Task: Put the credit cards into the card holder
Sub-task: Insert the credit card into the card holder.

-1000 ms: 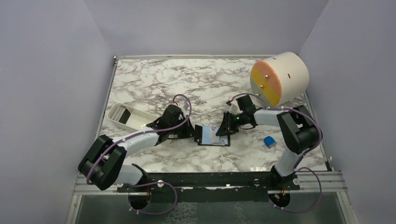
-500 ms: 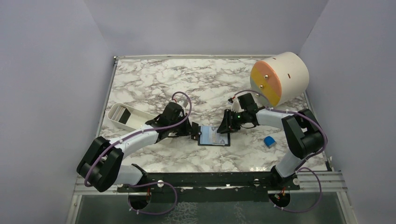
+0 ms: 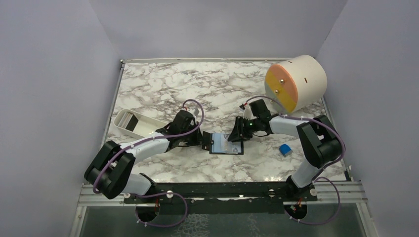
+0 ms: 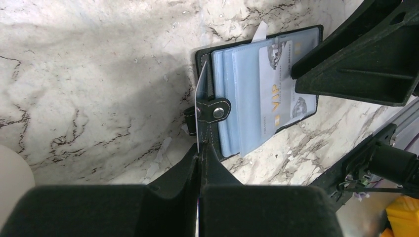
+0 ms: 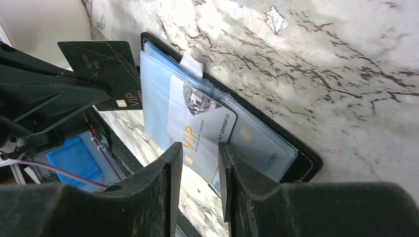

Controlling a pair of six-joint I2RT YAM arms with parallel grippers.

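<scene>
From above, the left gripper [image 3: 204,141] sits at the left edge of the open card holder [image 3: 226,144], and the right gripper [image 3: 234,138] sits at its far right corner. The holder lies flat on the marble table [image 3: 173,89], where it lay half a second ago. A second ago its left side looked raised. The right arm's elbow has swung outward since then, and the left arm's wrist has dropped back a touch from its higher reach. The white tray [image 3: 118,118] lies well to the left of the left gripper, the blue block [image 3: 284,149] to the right of the right one, and the drum [image 3: 296,81] far beyond it.

In the left wrist view, the left fingers are pressed together on a dark card [image 4: 201,86], seen edge-on and standing upright. Its far edge rests just ahead of the fingertips against the holder's near border, beside the strap stud [image 4: 218,112]. Beyond the stud lie light blue sleeves, one holding a silver card [image 4: 279,94]. The right gripper's fingertips meet the far side of that card.

In the right wrist view, the right jaws stand a narrow gap apart, with nothing clamped between them. The silver card lies in its sleeve just ahead of the tips and shows through the gap. The dark card [image 5: 106,74] stands ahead and to the left, at the holder's far edge, pinched by the left gripper.
</scene>
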